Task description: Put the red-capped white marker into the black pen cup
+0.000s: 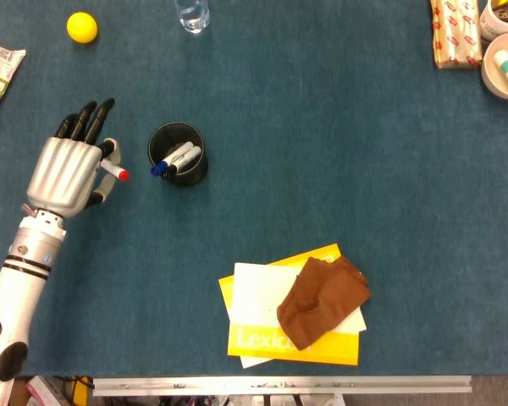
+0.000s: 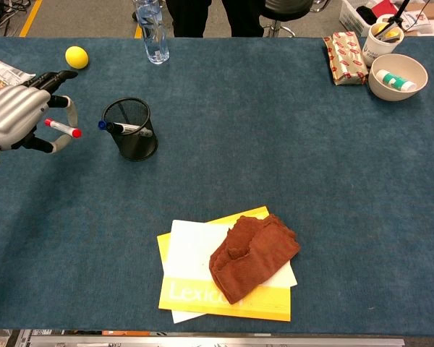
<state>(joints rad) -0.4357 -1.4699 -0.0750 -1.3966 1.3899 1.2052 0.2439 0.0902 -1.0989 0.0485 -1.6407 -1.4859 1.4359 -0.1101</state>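
Marker (image 1: 113, 171) pinched at the thumb side of the left hand (image 1: 65, 173), red cap aimed toward the black pen cup (image 1: 178, 154) but stopping just short of its rim in the head view; judged as mid-carry, pickup done, hand heading toward the yellow ball. Fingers (image 1: 85, 120) extended rather than wrapped, only the thumb side clamping the white barrel. Cup already holding other markers, blue cap poking over the near edge. Seen from the chest view: left hand (image 2: 18, 119) raised off the blue table (image 2: 275, 144), marker (image 2: 63, 129) lying roughly level in the grip, red tip nearest the cup (image 2: 131, 130) yet clearly beside it, not above the opening. Left to do, by this reading: carry the marker on toward the ball. Right hand absent from both views.
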